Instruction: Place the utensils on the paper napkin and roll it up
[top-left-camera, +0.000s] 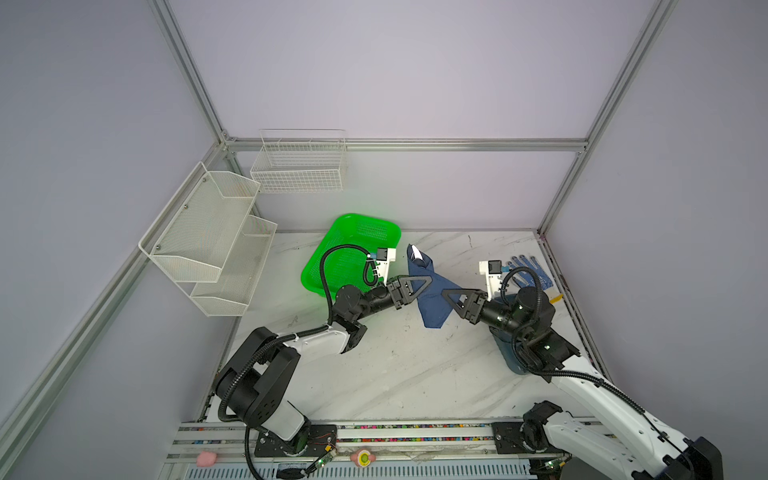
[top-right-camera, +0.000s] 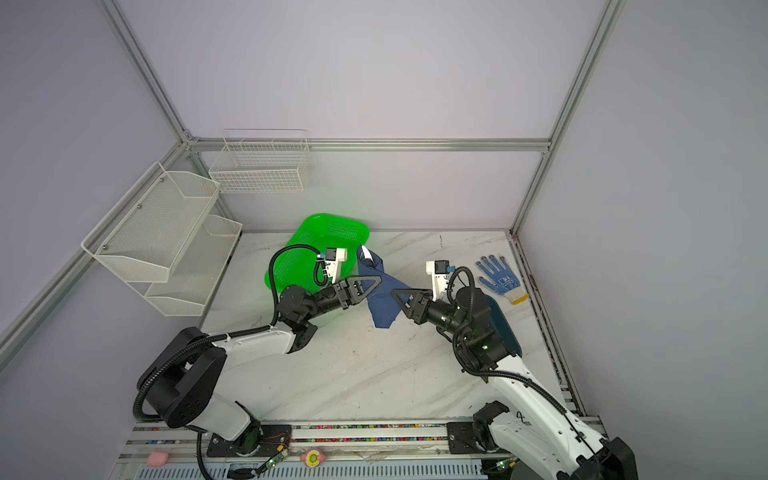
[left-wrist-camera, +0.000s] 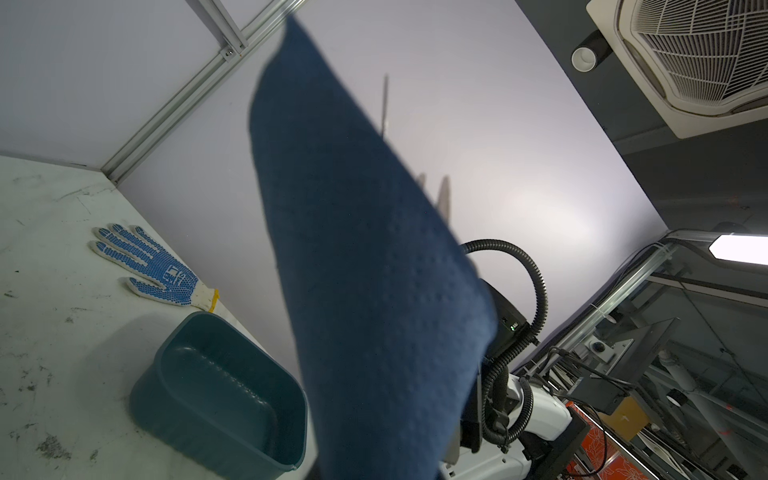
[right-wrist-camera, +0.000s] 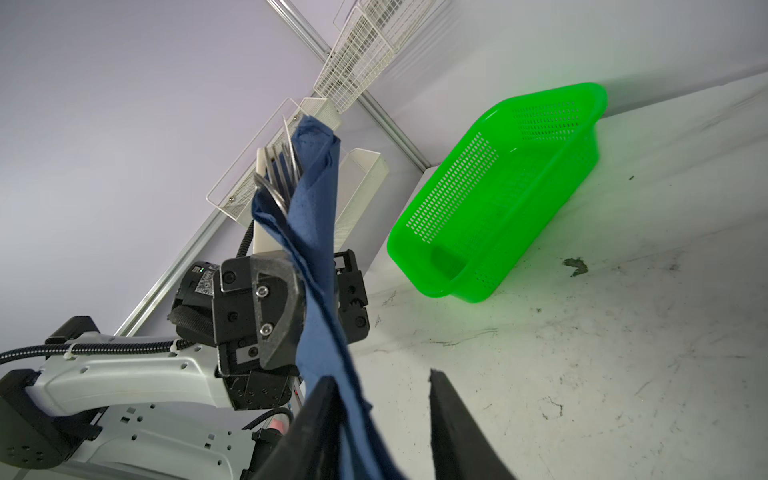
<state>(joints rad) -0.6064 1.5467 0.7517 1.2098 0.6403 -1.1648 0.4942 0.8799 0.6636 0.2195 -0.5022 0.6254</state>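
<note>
Here, the left claw grips the paper napkin, wrapped around the utensils and lifted off the worktop; the right claw stands open at the napkin's lower end.

Just right of the green basket, the left claw pinches a dark blue napkin; shiny cutlery pokes from its end nearest the basket.

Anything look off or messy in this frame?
Yes. The paper napkin is held in mid-air by the left gripper. Its roll is loose, with utensils poking out the top and the lower end trailing unrolled by the open right gripper.
</note>
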